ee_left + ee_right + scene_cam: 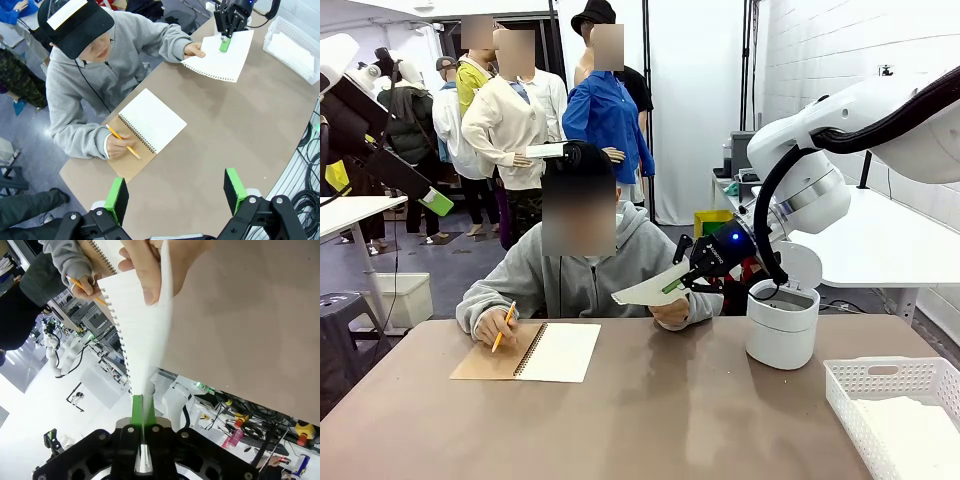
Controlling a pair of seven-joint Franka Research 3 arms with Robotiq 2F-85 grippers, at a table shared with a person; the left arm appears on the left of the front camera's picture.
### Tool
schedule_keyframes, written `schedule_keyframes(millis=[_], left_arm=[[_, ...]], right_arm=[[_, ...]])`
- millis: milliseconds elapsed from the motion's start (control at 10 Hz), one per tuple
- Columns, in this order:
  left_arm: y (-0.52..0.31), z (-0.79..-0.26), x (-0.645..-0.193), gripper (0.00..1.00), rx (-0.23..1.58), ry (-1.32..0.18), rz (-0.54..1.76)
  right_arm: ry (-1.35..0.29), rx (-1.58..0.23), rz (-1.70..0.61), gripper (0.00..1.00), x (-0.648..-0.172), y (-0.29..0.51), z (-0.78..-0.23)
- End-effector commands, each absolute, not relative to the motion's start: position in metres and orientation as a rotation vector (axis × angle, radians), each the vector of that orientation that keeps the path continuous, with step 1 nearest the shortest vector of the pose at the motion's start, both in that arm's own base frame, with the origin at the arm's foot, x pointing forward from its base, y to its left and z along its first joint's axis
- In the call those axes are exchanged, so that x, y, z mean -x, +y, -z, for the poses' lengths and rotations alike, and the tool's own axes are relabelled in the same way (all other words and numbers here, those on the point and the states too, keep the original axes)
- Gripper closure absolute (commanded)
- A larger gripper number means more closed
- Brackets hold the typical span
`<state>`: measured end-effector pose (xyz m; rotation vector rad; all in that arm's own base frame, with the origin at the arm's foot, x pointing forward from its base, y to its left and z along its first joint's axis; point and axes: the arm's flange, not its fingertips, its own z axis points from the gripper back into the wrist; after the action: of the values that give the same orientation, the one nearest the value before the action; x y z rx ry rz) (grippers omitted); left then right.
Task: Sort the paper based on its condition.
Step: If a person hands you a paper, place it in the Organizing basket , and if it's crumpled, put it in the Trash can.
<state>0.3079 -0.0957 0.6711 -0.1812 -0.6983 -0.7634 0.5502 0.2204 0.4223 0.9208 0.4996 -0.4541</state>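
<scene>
Open tabletop (700,420) across middle and near edge. Blocked far left by notebook (560,352) and pencil hand (497,325); right by white bin (782,335), basket (885,378).

A spiral-bound notebook (535,352) lies open on the brown table (670,420), blank white page up, with a yellow pencil (503,327) tilted over its brown cover. A white cylindrical bin (781,322) stands at the far right. A white slatted basket (880,385) sits at the near right corner.

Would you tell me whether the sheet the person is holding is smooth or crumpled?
Smooth: the sheet curves uncreased between the person's hand and the right gripper, which is shut on it.
</scene>
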Motion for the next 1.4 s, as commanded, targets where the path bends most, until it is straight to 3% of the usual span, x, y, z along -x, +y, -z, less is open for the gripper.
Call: schedule_keyframes(millis=[0,500,900,1300], left_arm=[[-0.095,-0.671,-0.308,0.0,0.186,-0.699,0.764],[-0.095,-0.671,-0.308,0.0,0.186,-0.699,0.764],[-0.095,-0.671,-0.308,0.0,0.186,-0.699,0.764],[-0.095,-0.671,-0.308,0.0,0.186,-0.699,0.764]], right_arm=[[0.535,-0.939,0.463,1.0,-0.552,0.223,-0.421],[0.572,-0.943,0.436,1.0,-0.542,0.226,-0.43],[0.427,-0.955,0.196,1.0,-0.506,0.221,-0.502],[0.256,-0.773,-0.058,1.0,-0.45,0.205,-0.567]])
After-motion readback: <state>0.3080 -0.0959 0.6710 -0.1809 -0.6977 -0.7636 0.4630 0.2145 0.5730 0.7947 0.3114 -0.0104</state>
